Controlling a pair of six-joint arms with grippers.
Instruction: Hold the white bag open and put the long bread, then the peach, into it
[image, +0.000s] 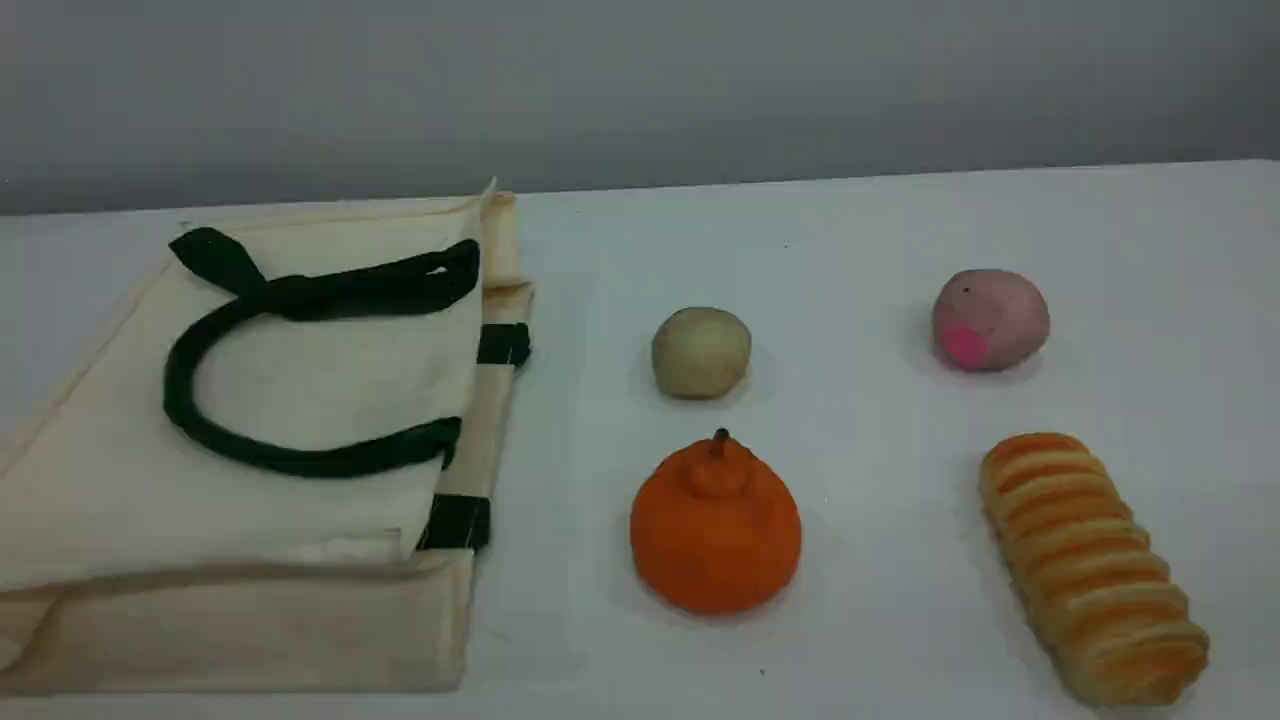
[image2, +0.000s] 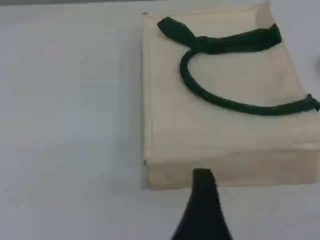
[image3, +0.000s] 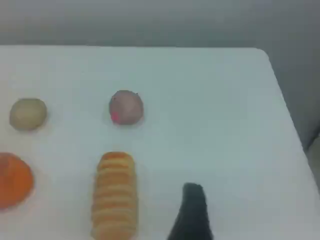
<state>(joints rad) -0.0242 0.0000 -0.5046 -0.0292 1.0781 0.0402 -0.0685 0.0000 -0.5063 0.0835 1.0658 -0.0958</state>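
Long bread: your ridged orange-and-cream striped loaf (image: 1095, 567) lies nearest the camera, front right on the white table (image: 880, 230), lengthwise toward you.
Peach: you see the small dusty-pink round fruit (image: 990, 319) behind the loaf, well apart from it.
Other foods: an orange stemmed fruit (image: 715, 527) and a beige ball (image: 701, 352) sit mid-table between bag and loaf.
White bag: your cream canvas tote (image: 250, 480) lies flat on the left, mouth toward the foods; dark green strap handles (image: 300, 380) rest on top. Its inside is hidden.
Left gripper (image2: 202, 210): above the table near the bag's edge, jaws wide, holding nothing.
Right gripper (image3: 192, 212): high above the table, jaws wide, empty.
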